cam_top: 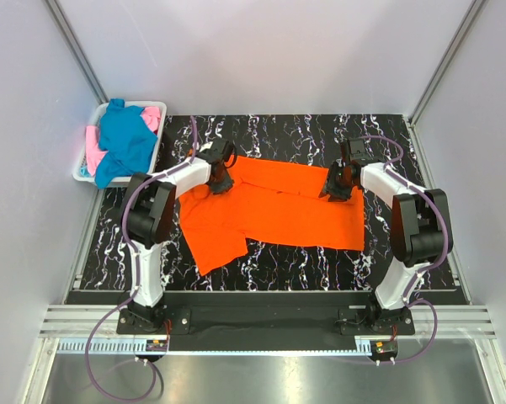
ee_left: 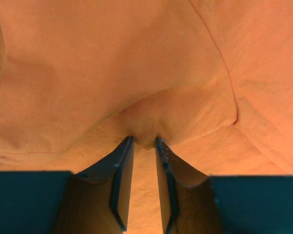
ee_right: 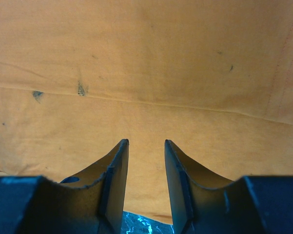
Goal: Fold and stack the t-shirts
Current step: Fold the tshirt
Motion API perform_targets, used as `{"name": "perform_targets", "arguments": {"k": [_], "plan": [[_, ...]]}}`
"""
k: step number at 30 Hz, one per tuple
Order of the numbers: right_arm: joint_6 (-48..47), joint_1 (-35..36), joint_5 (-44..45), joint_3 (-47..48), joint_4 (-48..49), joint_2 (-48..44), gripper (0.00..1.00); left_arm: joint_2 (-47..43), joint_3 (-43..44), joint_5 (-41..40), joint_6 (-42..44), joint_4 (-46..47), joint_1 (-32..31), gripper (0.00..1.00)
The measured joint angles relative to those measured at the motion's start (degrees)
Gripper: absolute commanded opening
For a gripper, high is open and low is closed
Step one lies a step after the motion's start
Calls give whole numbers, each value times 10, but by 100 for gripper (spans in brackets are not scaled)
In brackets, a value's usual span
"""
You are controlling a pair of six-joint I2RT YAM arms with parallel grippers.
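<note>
Since the orange t-shirt (cam_top: pixel 278 215) is laid across the table (cam_top: pixel 278 139), long axis 9 to 3 o'clock, a fold near its far edge is being closed on at 10 o'clock by the left gripper (ee_left: pixel 144 142); at 2 o'clock the right gripper (ee_right: pixel 146 142) is seen parted over flat cloth.

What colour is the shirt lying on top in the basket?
The shirt is teal-blue, clearest in the top view.

The black, white-veined table (cam_top: pixel 303 139) carries the orange t-shirt (cam_top: pixel 278 215), spread flat across its middle with one sleeve reaching toward the near left, while a white basket (cam_top: pixel 157 151) sits at its far-left corner.
</note>
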Motion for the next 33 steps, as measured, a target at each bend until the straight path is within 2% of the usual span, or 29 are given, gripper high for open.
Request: {"name": "perform_targets", "arguments": {"k": [3, 9, 20, 33], "plan": [[0, 0, 0, 0, 0, 1, 42, 7, 9, 2, 2, 1, 0, 21], [0, 0, 0, 0, 1, 6, 42, 15, 21, 4, 9, 3, 0, 1], [4, 0, 0, 0, 2, 9, 42, 4, 9, 7, 13, 4, 0, 0], [10, 0, 0, 0, 2, 10, 41, -75, -13, 40, 29, 4, 0, 0]]}}
